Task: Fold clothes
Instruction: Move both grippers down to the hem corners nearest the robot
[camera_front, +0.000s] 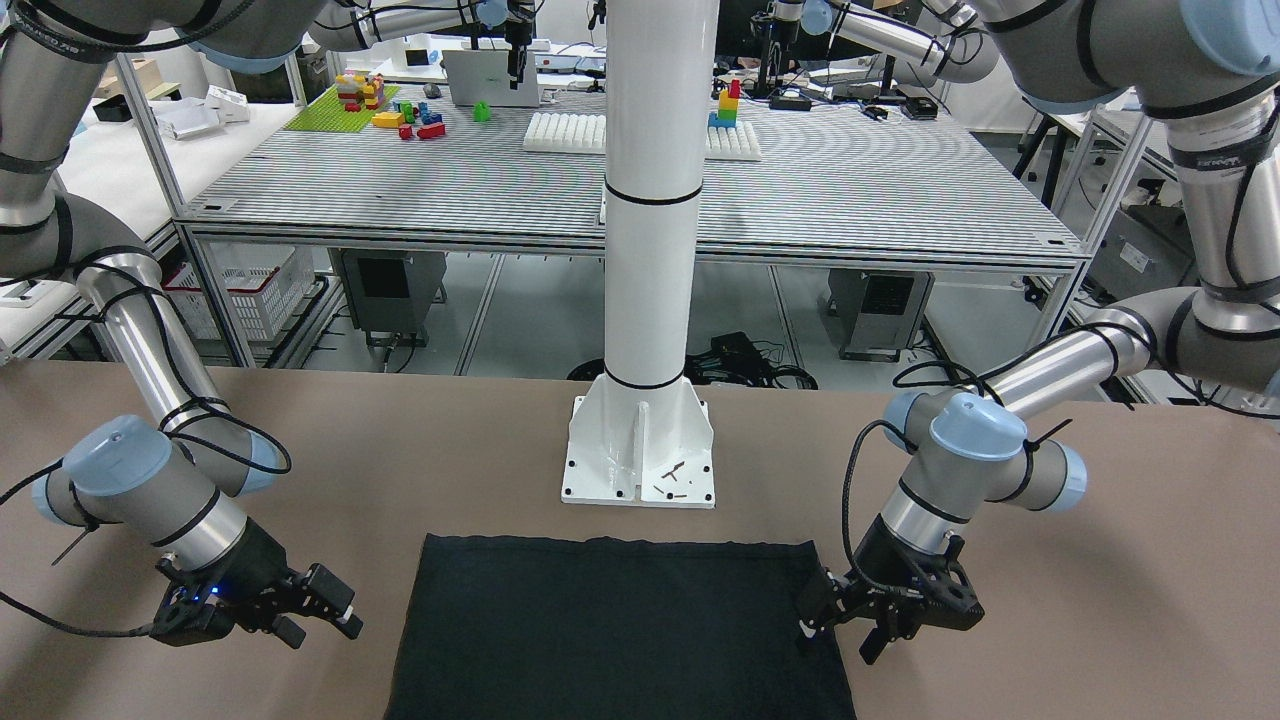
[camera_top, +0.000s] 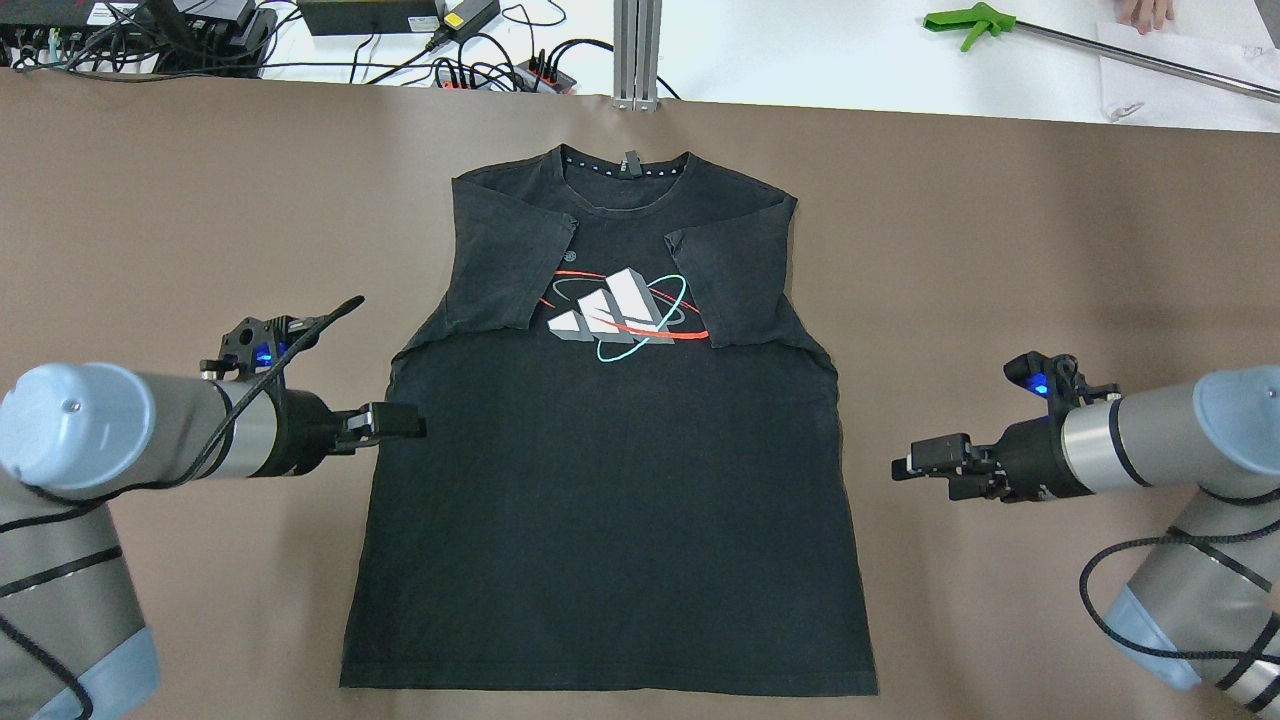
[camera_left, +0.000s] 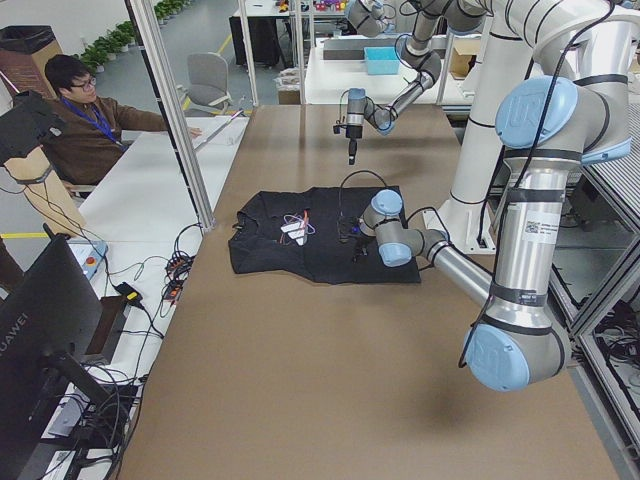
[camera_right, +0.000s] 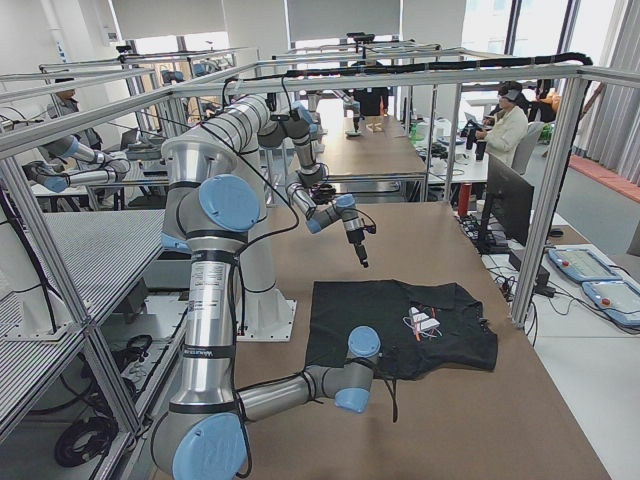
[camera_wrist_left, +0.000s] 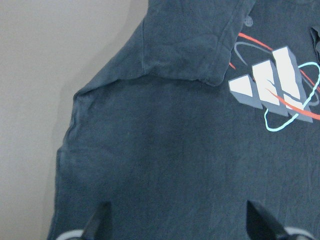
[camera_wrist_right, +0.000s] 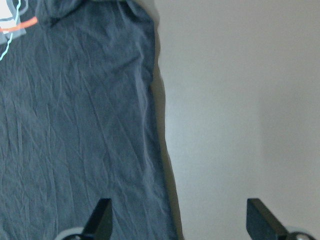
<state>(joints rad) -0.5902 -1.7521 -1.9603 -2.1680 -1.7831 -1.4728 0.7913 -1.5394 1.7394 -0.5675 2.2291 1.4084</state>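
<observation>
While it's lying flat, print up, shirt (camera_top: 610, 500): sitting spread out mid-tbl (camera_top: 150, 200).
L gripper (camera_top: 405, 425): hanging at shirt's edge, fingers spread apart.
R gripper (camera_top: 905, 465): hanging just off opp. edge, fingers apart.

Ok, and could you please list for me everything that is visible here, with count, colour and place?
shirt: one, black, flat in the middle of the table, both sleeves folded in
logo: one, white with red and teal rings, on the shirt's chest
table: one, brown, under the shirt
post: one, white, standing on the table by the shirt's hem
tool: one, green handle on a metal rod, on the white bench beyond the collar
cables: several, mostly black, on the same bench
person: one, seated at that bench
left arm: one, grey and blue, jaws open over the shirt's edge
right arm: one, grey and blue, jaws open beside the shirt's other edge
</observation>
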